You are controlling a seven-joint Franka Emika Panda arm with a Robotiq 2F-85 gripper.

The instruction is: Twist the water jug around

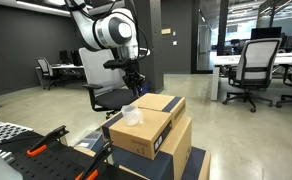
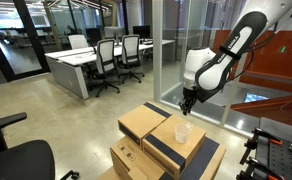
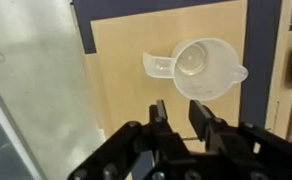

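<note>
Overhead, the white robot arm (image 2: pixel 226 55) curves down from its base, wrist pointing straight down at a stack of brown cardboard boxes (image 1: pixel 151 128). The jaws hang above the top box and touch nothing. In the wrist view they stand slightly apart, with nothing between them. The water jug (image 3: pixel 201 68) sits upright on the top box, just ahead of the jaws. It is small, squat and translucent white, with a round open mouth, a pouring lip on one side and a flat handle on the other.
</note>
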